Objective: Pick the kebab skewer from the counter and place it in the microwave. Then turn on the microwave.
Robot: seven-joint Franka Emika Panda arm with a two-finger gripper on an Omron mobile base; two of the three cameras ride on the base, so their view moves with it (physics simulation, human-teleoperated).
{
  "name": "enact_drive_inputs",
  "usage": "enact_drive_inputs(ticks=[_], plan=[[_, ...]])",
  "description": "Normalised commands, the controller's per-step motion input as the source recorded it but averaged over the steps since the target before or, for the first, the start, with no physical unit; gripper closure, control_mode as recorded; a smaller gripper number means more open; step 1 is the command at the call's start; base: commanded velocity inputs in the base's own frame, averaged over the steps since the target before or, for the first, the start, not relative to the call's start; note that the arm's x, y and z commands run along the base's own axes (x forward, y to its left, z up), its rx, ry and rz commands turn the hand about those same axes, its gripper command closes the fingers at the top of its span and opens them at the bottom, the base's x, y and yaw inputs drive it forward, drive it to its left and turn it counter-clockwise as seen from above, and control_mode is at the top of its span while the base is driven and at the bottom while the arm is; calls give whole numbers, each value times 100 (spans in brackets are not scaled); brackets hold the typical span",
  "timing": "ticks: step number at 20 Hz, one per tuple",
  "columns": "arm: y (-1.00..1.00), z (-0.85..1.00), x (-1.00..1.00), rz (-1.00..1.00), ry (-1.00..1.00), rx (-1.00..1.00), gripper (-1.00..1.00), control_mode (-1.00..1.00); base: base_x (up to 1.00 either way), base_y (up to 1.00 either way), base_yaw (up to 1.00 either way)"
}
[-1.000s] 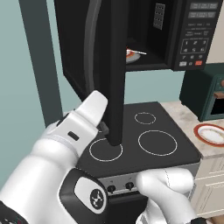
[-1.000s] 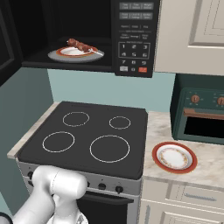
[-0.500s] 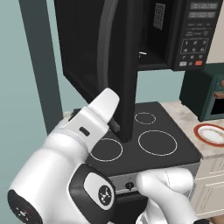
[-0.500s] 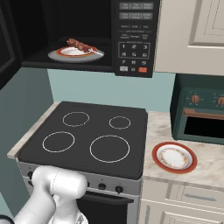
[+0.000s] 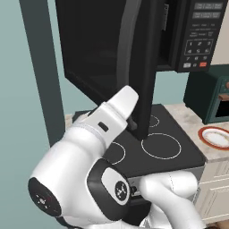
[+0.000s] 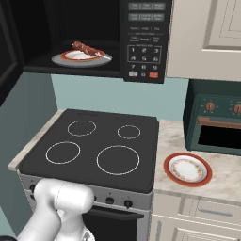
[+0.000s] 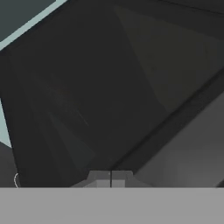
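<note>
Arm: glossy white rounded shells, smooth, bulbous links. Dark grey/black joint cap with small white round logo at centre. Second dark round cap, lower left, faint red dotted marking. Small dark rectangular slot on upper white link. Link tapers to rounded white tip. White cylindrical link in right base view. Jaws: two grey tips, pressed together, hand view.

Both base views forward onto stovetop
</note>
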Motion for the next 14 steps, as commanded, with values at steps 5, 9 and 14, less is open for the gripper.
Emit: enact_drive_inputs(ticks=[5, 9, 14], plan=[[-40, 9, 8, -5, 0, 0, 100, -100, 0, 0, 0], [-43, 7, 9, -5, 0, 0, 100, -100, 0, 0, 0], [-45, 8, 12, -5, 0, 0, 100, -100, 0, 0, 0]])
